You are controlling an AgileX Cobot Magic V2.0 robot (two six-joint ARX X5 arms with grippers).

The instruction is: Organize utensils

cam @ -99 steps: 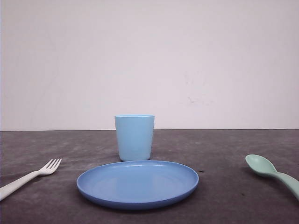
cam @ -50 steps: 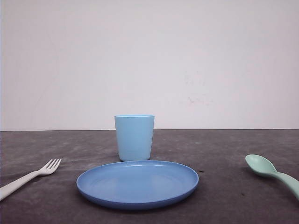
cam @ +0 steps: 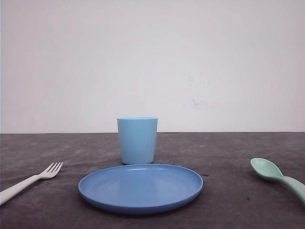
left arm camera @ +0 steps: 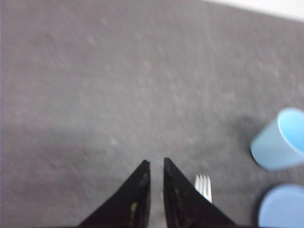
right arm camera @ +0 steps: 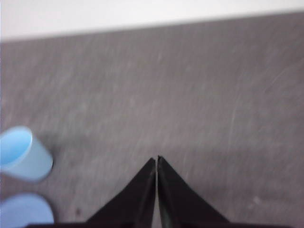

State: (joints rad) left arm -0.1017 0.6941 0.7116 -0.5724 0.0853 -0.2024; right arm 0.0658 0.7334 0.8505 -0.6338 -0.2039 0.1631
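On the dark table (cam: pixel 228 191) we see the plate (cam: pixel 140 187) in the middle with the cup (cam: pixel 137 140) just behind it, and the two things we must sort lie well apart to either side: the spoon (cam: pixel 276 175) on the right with its bowl toward the plate, the fork (cam: pixel 29 182) on the left with its tines pointing inward. Both look like thin moulded plastic, so we judge them light, stiff and rather slick, lying flat with little height to catch; we would take each across the handle near its middle, where the sides are straight, and expect it to skid if nudged first. The front view gives us the whole layout but neither arm. The left wrist view adds the left gripper (left arm camera: pixel 156 164), its fingers a narrow slit apart and holding nothing, hanging over the table with the fork's tines showing just beside one finger. The right wrist view shows the right gripper (right arm camera: pixel 156 159) with tips together and empty; the picture is blurred, and we cannot make out the spoon in it.
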